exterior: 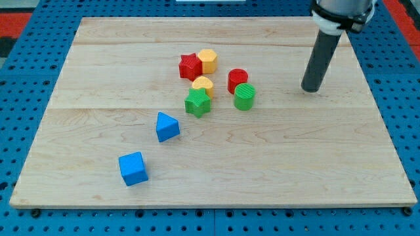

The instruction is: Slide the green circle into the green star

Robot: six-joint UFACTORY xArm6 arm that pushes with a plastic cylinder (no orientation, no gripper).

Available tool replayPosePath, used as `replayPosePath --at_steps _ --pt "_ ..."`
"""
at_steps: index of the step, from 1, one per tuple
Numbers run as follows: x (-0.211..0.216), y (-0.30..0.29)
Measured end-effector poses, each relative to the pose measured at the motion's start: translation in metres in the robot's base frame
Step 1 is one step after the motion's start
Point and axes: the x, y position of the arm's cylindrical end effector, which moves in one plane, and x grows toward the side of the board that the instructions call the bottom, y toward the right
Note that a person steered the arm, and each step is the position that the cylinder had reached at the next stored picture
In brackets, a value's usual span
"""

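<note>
With no fingers to open or close, the arm's tip (312, 90) rests clear to the view's right of the green circle (244, 96), a light, rigid block likely to slide easily leftward across the desk (295, 157) to the nearby green star (197, 103) if pushed on its right side.

Rod: I see a straight, round, dark grey shaft with a matte finish.
My tip (312, 90): flat, blunt end, same dark grey as the shaft.
Collar: white ring above the rod.
Mount: light grey housing with a black band below it, cropped at the view's top.
</note>
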Motion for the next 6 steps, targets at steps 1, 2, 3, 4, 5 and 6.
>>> replayPosePath --at_steps 1,2,3,4,5,6 --pt "0.001 -0.05" --pt "0.001 -0.104" --pt "-0.002 -0.15" --pt "-0.018 -0.144" --pt "-0.02 -0.096" --pt "-0.037 -0.084"
